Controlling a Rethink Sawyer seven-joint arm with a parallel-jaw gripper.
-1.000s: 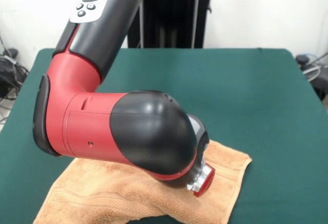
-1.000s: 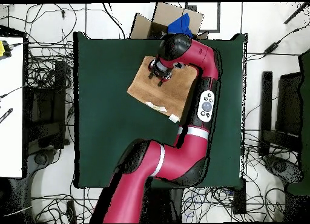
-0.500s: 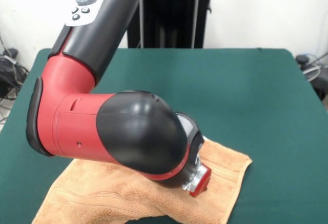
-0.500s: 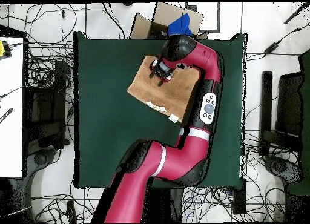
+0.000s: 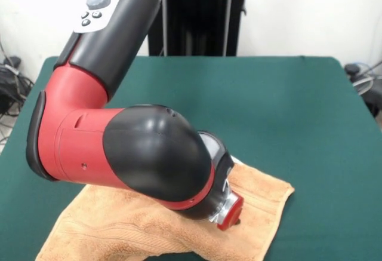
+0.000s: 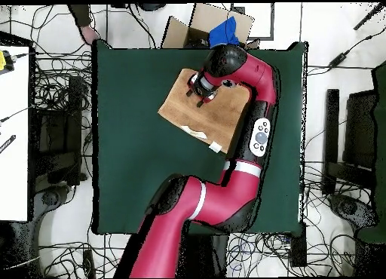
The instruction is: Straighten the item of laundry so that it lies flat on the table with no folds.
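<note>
The orange-tan towel (image 5: 119,228) lies at the near edge of the green table (image 5: 286,106), skewed, with a woven band and a raised fold along its near side. In the overhead view the towel (image 6: 207,118) shows a pale ridge near one edge and a white tag (image 6: 217,146) at a corner. My gripper (image 5: 230,212) points down at the towel's right part, at or just above the cloth, and my big red and black arm hides the towel's middle. In the overhead view the gripper (image 6: 200,93) is over the towel's far left corner area.
A cardboard box (image 6: 197,23) with a blue thing (image 6: 226,31) stands just beyond the table's far edge. A person's hand and sleeve (image 6: 85,23) show at the top left, off the table. Cables cover the floor around. Wide green felt (image 6: 128,155) lies left of the towel.
My arm has swung slightly left in the front view and the wrist has stayed at about the same height over the towel. A person's hand has come into the overhead view's top left.
</note>
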